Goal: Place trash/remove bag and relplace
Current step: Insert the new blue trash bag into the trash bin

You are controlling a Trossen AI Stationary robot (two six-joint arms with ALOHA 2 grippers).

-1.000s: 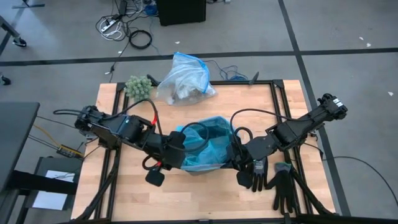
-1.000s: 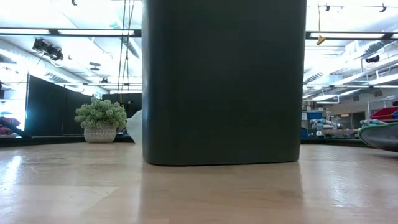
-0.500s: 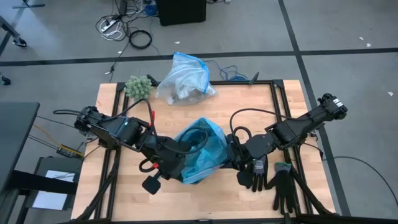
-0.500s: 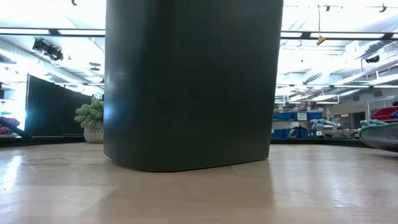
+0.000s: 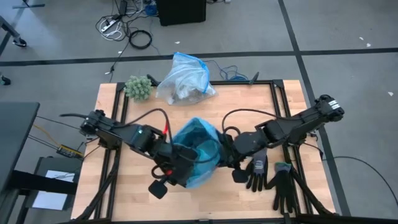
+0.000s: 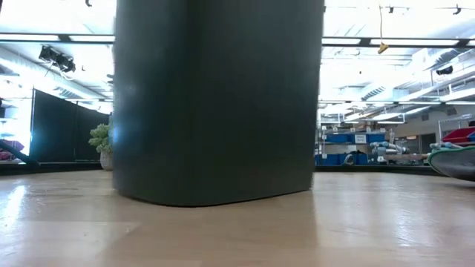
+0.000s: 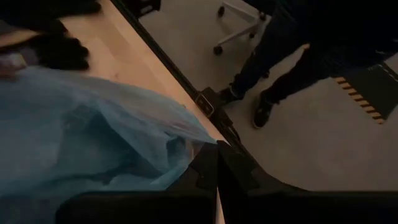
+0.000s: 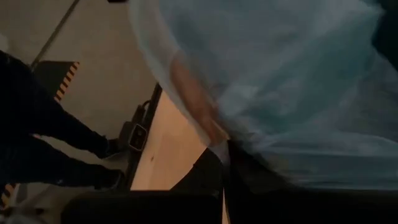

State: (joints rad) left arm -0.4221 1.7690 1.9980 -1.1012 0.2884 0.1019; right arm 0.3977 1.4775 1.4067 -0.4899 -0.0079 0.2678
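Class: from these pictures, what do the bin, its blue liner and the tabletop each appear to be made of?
Bin: probably plastic, dark, smooth, faint sheen.
Blue liner: thin translucent plastic film, crinkled and folding.
Tabletop: wood, likely butcher-block, pale strips with visible grain, lightly glossy.

Two dark jointed arms trail looping black cables; the left arm carries a red cable.

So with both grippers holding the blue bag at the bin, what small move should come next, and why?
Probably both should draw the blue bag further down over the black bin. The left gripper and right gripper are shut on the film at opposite sides, and the bag still bunches loosely on top of the bin rather than lying flat around its rim.
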